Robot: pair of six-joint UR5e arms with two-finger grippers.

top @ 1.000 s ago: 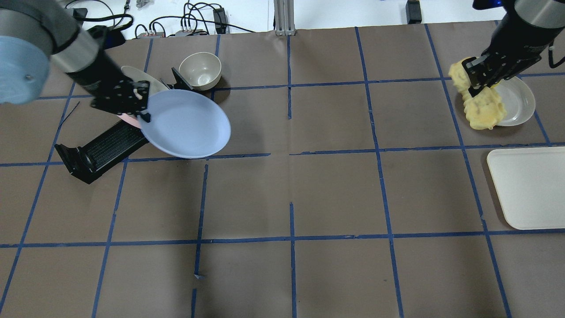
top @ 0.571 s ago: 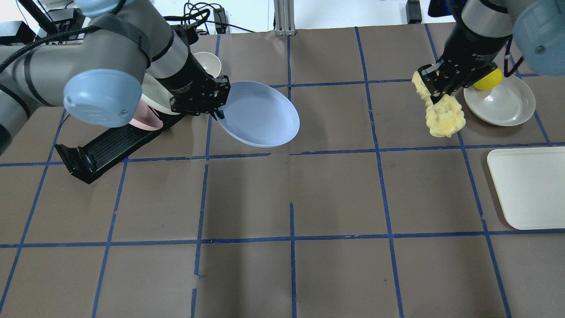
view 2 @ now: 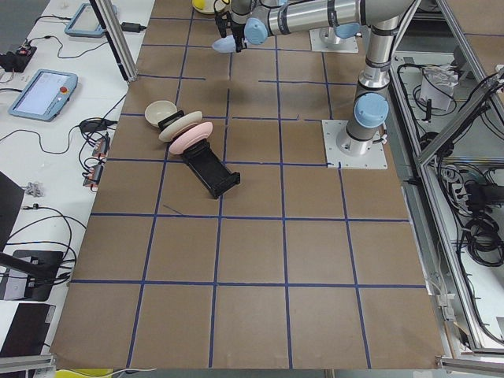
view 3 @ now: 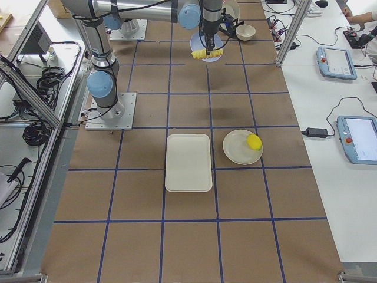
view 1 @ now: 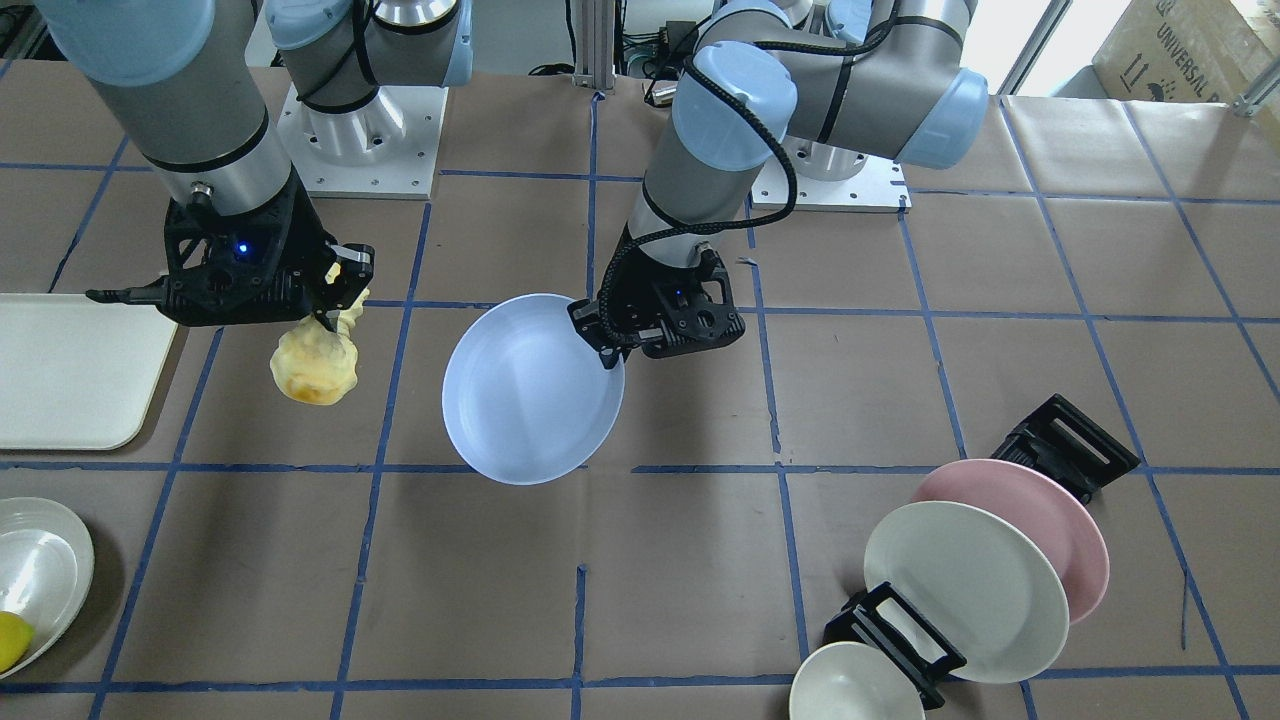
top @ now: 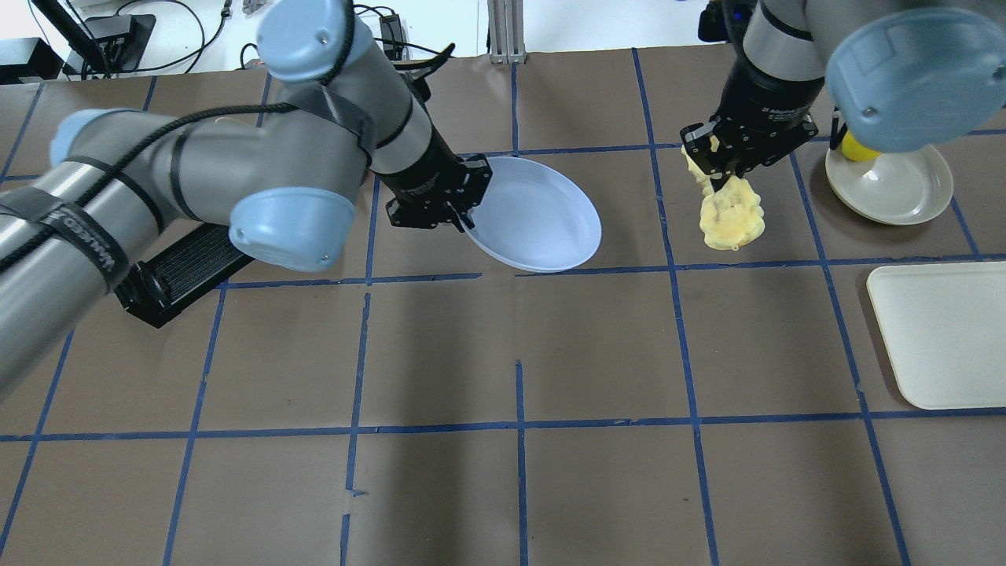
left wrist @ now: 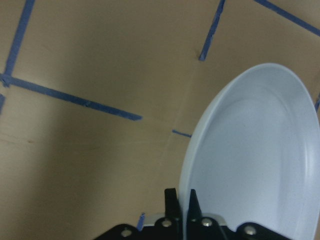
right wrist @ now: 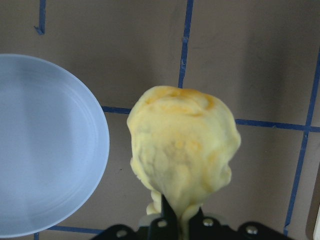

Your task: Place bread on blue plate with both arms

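Both tools are clamped. Seen from overhead, your left tool pinches the blue plate by its 9 o'clock rim, above the surface. Your right tool holds the bread around its middle at the plate's 3 o'clock. The bread looks soft and light, and the mid-body hold likely steadies it.

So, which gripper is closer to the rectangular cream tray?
Right. The right gripper, holding the bread, hangs over the table near the tray; the left gripper, gripping the blue plate, is farther, beyond the bread.

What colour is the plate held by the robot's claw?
The plate is a plain pale lavender-blue, clearest in the exterior front-facing view.
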